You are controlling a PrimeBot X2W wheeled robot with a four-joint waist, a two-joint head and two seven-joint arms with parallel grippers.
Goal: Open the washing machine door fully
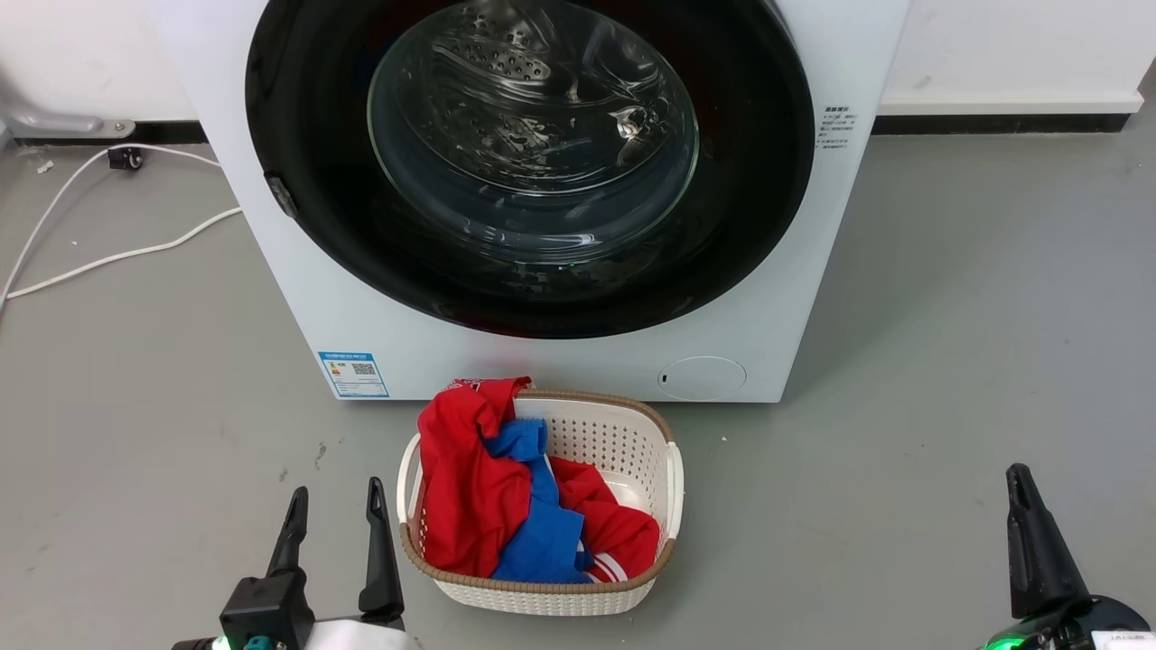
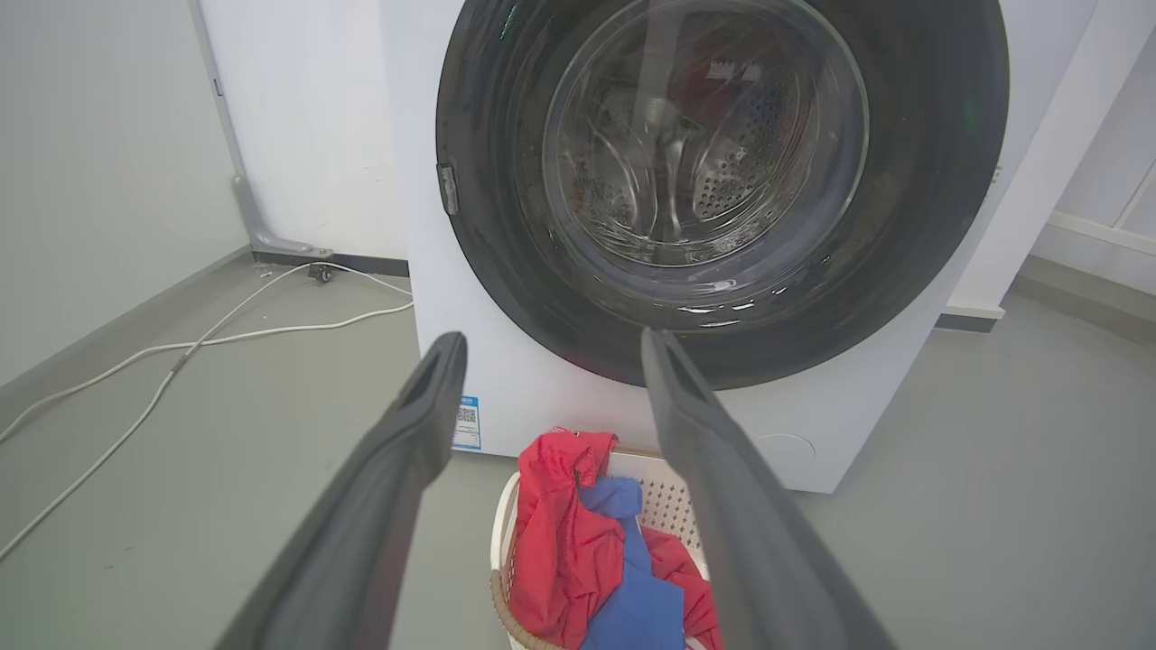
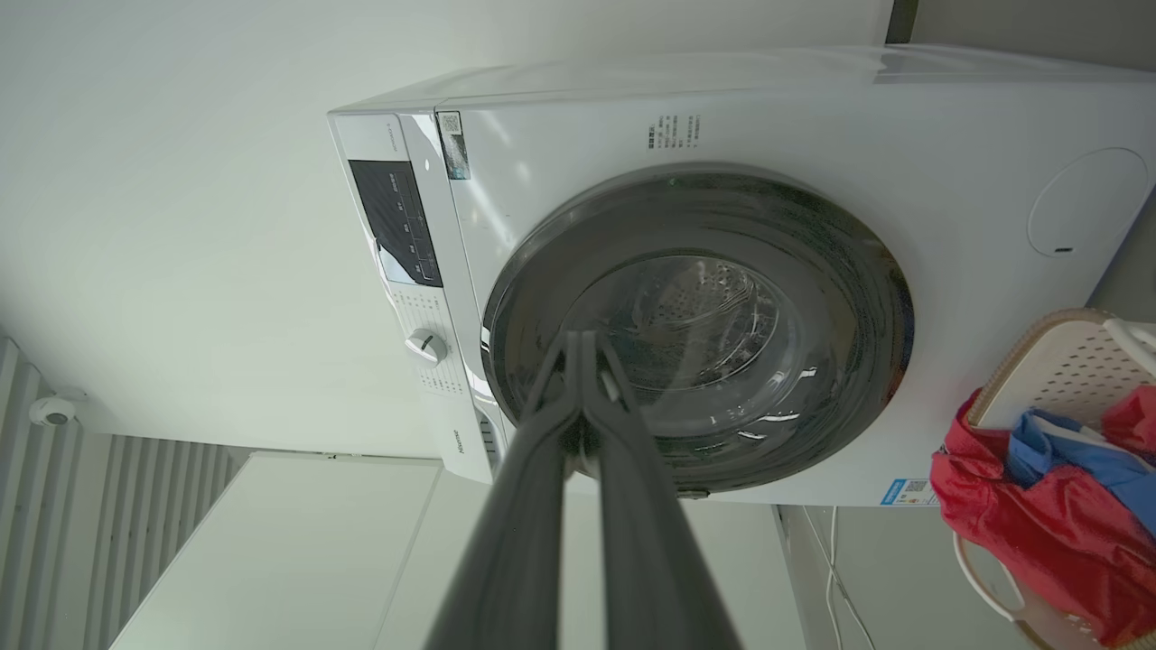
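- Black washing machine door [image 1: 528, 167] sits shut on the washing machine [image 1: 542, 370].
- Before the machine, my left gripper [image 1: 336, 487] gapes empty; my right gripper [image 3: 580, 338] is pinched closed.
- Best, I judge: hook the door's rim, swing wide.

The washing machine door [image 1: 533, 144] is a glossy black ring around smooth clear glass, through which the perforated drum [image 1: 506, 63] gleams like polished steel. The washing machine [image 1: 298, 298] body is smooth white with a soft sheen. The basket [image 1: 632, 433] looks like white perforated plastic with a brown woven-textured rim and holds soft red and blue cloth [image 1: 470, 487]; the floor [image 1: 948, 361] is matt grey, and the left gripper [image 2: 553, 336] has 2 matt dark fingers [image 2: 379, 506].
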